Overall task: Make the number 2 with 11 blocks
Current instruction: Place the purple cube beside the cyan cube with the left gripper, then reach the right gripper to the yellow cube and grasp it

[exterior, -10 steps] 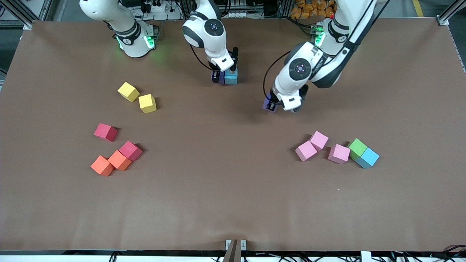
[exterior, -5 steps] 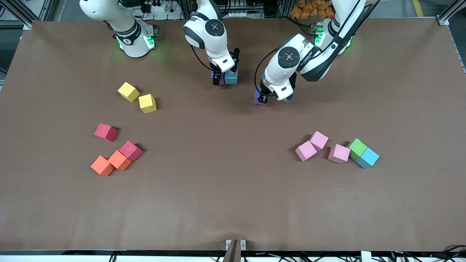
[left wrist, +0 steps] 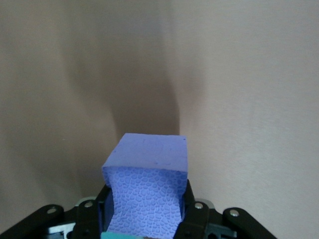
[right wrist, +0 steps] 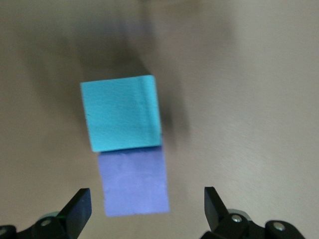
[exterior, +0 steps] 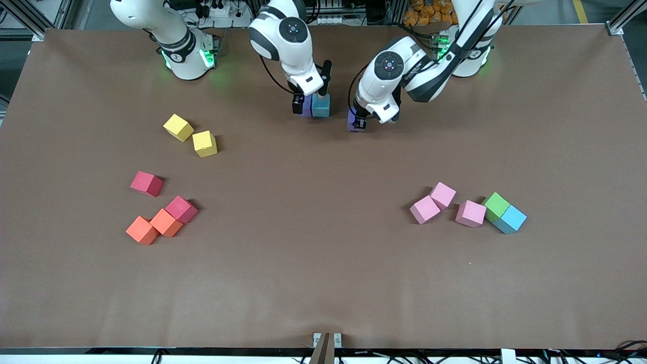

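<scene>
A brown table (exterior: 323, 283) is filling most of the front view. Black cables (exterior: 167, 355) are hanging along its near edge, and orange items (exterior: 429, 12) are sitting past its robot end.

Front camera: high, facing both arm bases across the desk (exterior: 323, 283). Wrist cameras: close, looking down past their jaws. Right wrist and front views share the sky-blue block (right wrist: 122, 113), touching a purple block (right wrist: 133, 181).

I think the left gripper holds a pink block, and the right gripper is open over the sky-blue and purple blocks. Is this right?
Not quite: the block in the left gripper is purple, not pink, as the left wrist view shows. The right gripper is indeed open over the sky-blue block and purple block.
</scene>
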